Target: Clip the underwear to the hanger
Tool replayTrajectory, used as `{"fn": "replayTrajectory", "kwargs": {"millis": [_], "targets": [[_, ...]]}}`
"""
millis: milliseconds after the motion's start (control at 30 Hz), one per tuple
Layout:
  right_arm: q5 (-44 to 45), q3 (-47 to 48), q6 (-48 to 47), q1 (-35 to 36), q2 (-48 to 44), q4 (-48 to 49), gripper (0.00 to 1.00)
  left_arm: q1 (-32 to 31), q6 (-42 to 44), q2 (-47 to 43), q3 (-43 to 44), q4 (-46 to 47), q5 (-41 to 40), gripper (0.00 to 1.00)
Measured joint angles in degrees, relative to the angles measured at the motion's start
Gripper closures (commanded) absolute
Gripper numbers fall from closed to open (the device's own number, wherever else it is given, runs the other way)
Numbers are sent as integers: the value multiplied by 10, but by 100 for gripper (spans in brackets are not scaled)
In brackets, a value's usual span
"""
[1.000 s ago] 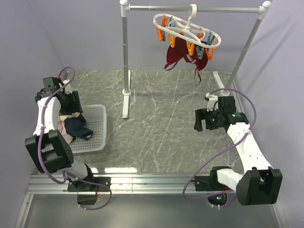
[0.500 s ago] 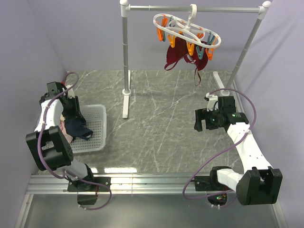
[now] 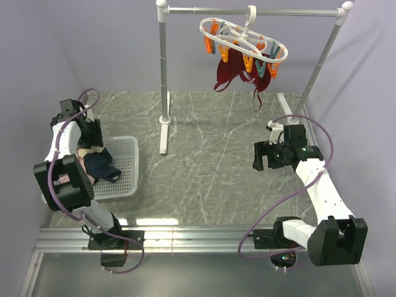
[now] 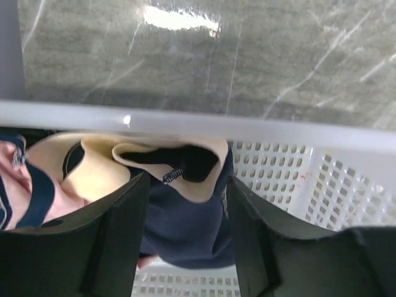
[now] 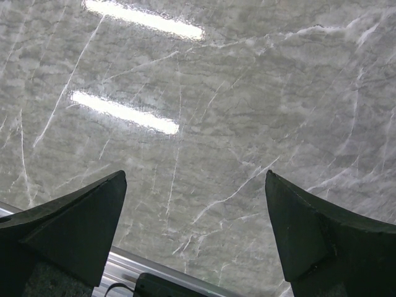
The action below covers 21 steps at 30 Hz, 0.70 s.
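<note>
The navy underwear (image 3: 102, 166) lies crumpled in the white basket (image 3: 125, 179), its beige lining (image 4: 93, 176) turned up. My left gripper (image 3: 93, 143) hovers over the basket's far-left part. In the left wrist view its fingers (image 4: 120, 235) stand apart with the navy fabric (image 4: 185, 219) lying between and below them, so the left gripper (image 4: 187, 179) is open. The white ring hanger (image 3: 244, 38) with orange and teal clips hangs from the rail at the top. My right gripper (image 3: 260, 156) is wide open above bare marble, with nothing between its tips (image 5: 195, 176).
A maroon garment (image 3: 238, 74) hangs clipped to the hanger. The grey rail stand (image 3: 163, 80) has its post and foot at centre left and a slanted leg (image 3: 318, 68) at right. A pink garment (image 4: 12, 179) lies in the basket (image 4: 297, 179) beside the underwear.
My left gripper dipped toward the basket with its jaws narrowing. The underwear stays in the basket. The right arm has not moved.
</note>
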Motion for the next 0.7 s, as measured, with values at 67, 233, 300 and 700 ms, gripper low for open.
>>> {"fn": "replayTrajectory", "kwargs": {"millis": [67,233,300,700], "targets": [[0,0,0,0,1,0,0,0,0,14,8,2,0,48],[0,0,0,0,2,0,0,0,1,36,14,3,3,69],[-1,0,0,0,3,0,0,0,1,43,21,1,9,85],[-19,12,-1,0,4,-12,1,0,-1,-36,87,-83,86,100]]}}
